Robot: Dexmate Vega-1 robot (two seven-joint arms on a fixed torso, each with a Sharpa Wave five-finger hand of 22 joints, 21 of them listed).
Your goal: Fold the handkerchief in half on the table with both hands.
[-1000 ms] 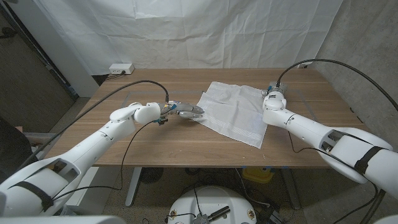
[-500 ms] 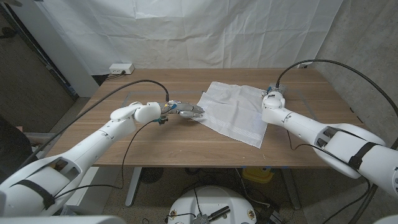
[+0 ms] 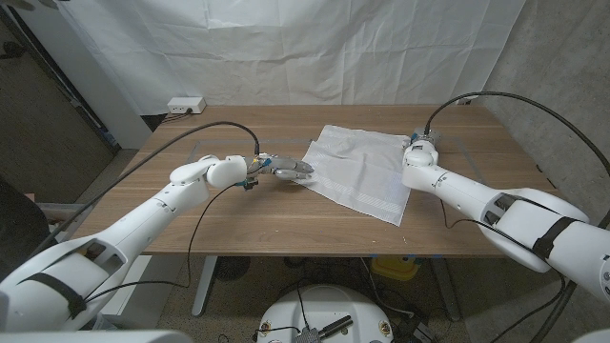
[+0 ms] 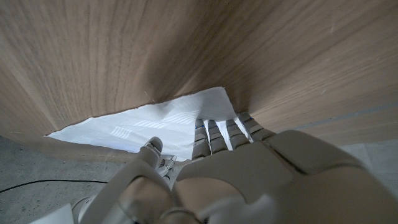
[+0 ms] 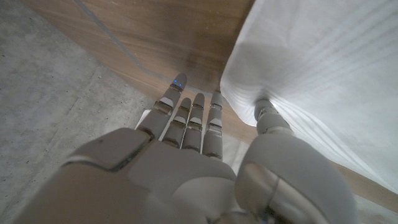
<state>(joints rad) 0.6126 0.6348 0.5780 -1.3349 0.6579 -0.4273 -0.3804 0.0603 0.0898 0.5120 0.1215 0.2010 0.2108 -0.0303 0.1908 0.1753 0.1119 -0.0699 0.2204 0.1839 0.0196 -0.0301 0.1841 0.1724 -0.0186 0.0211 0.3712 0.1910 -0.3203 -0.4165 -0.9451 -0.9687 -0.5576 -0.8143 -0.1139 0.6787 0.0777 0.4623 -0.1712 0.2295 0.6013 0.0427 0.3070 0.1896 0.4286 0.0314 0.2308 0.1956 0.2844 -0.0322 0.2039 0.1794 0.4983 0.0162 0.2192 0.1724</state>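
Both hands parked at the cloth edges, barely any change

Left hand point(image 3: 291, 170) fingers now on the cloth point(image 3: 357, 171) corner; right hand point(image 3: 416, 145) thumb on top of its edge, grip unclear.

Right robot hand point(image 3: 417, 151) shifted slightly farther along handkerchief point(image 3: 357, 170) edge.

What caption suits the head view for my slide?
Both white robot hands, left and right, reach opposite edges of the white cloth handkerchief on the wooden table.
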